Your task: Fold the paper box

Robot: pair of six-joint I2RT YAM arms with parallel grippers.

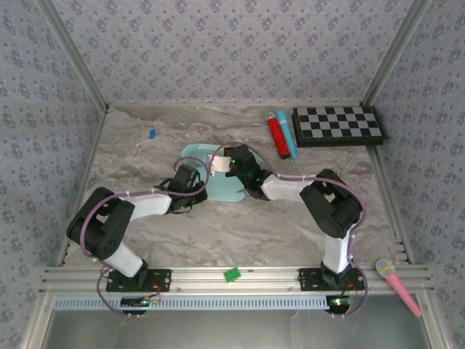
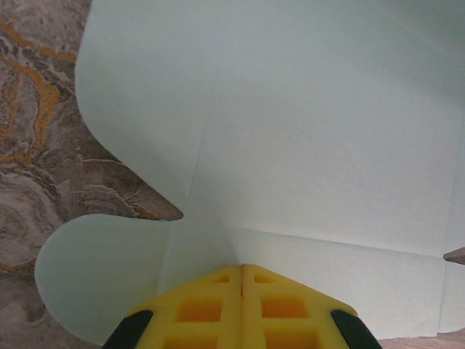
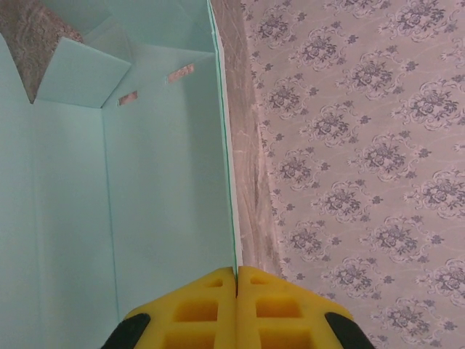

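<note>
The paper box (image 1: 227, 190) is a pale aqua die-cut sheet lying mid-table between my two arms. In the left wrist view the paper box (image 2: 312, 145) spreads flat, with rounded flaps at its left side. My left gripper (image 2: 242, 266) is shut on the sheet at a crease; from above, the left gripper (image 1: 204, 178) sits at the sheet's left side. My right gripper (image 3: 237, 269) is shut on the edge of a raised panel of the paper box (image 3: 160, 182), which stands up edge-on. From above, the right gripper (image 1: 220, 163) is over the sheet's far part.
A checkerboard (image 1: 338, 125) lies at the back right, with a red tube (image 1: 277, 137) and a slim blue tube (image 1: 288, 134) beside it. A tiny dark-blue piece (image 1: 152, 133) sits at the back left. A green scrap (image 1: 232, 274) and a pink microphone (image 1: 398, 286) rest on the near rail.
</note>
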